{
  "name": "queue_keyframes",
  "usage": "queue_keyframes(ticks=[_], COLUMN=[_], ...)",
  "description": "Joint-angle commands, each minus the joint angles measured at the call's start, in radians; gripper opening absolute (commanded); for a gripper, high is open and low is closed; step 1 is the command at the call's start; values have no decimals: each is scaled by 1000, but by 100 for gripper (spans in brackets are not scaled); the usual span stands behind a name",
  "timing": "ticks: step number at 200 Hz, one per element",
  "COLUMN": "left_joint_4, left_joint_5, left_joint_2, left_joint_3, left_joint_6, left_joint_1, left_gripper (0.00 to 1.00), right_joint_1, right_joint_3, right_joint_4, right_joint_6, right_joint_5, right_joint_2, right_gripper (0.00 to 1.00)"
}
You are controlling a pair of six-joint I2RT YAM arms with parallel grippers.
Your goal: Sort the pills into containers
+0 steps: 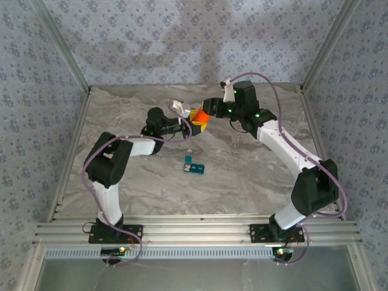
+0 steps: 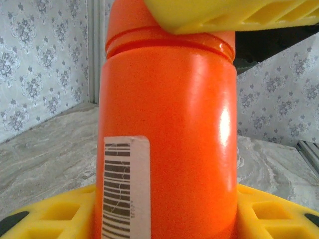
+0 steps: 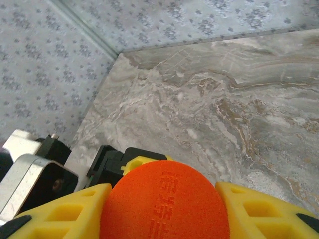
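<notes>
Right now both arms meet over the back half of the marble-patterned table [image 1: 151, 182], and between them is the orange bottle [image 1: 199, 115], a smooth, glossy plastic cylinder. The left gripper [image 1: 187, 126] is clamped on the bottle's body. In the left wrist view its chunky yellow fingers [image 2: 50, 219], ribbed with square hollows, press in from both sides at the base. A white barcode label [image 2: 125, 186] runs up the shiny wall and a moulded ring circles the neck. Up top, a yellow finger of the other arm [image 2: 224, 15] sits on the lid.

The right gripper [image 1: 205, 114] comes in from the opposite side and is closed around the cap [image 3: 164, 204]. Seen from the right wrist, the cap is a round, matte, finely grained orange disc with raised lettering, wedged between two yellow fingers [image 3: 264, 209]. Behind it are the black and bare-metal parts of the left arm.

The containers [image 1: 194, 165], a small teal-blue plastic strip of square compartments, lie flat on the stone-look surface. They sit nearer the arm bases than the bottle, well apart from both grippers and roughly midway between the two arms. Grey floral wallpaper [image 1: 182, 36] lines the walls, and ridged aluminium rails [image 1: 194, 233] run along the near edge.
</notes>
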Motion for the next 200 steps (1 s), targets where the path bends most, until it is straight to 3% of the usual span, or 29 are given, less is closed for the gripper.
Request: queue_keyframes(ticks=[1,19,52,75,116,157,200], left_joint_4=[124,125,125,126,143,147,148], left_joint_5=[-5,-8,-14,-16,-16,-8,-5], left_joint_2=[-27,-29,-32,-32,-23,-23,-22], left_joint_3=[26,21,14,10,9,9,12], left_joint_6=[1,2,-1,-4,-16,-23,-25], left_joint_1=[-13,-9,0,5,9,13,14], left_gripper=[0,0,0,0,0,0,0], right_joint_1=[43,29,-14,-47,-105,-153,-136], right_joint_3=[-27,4,40,31,12,60,145], right_joint_4=[-44,-59,-70,-67,-33,-37,-94], right_joint_6=[69,58,20,-48,-232,-345,-381], right_joint_5=[55,32,-21,-54,-194,-351,-385], right_joint_2=[8,8,-33,-96,-150,-84,10], right_gripper=[43,50,81,88,89,86,84])
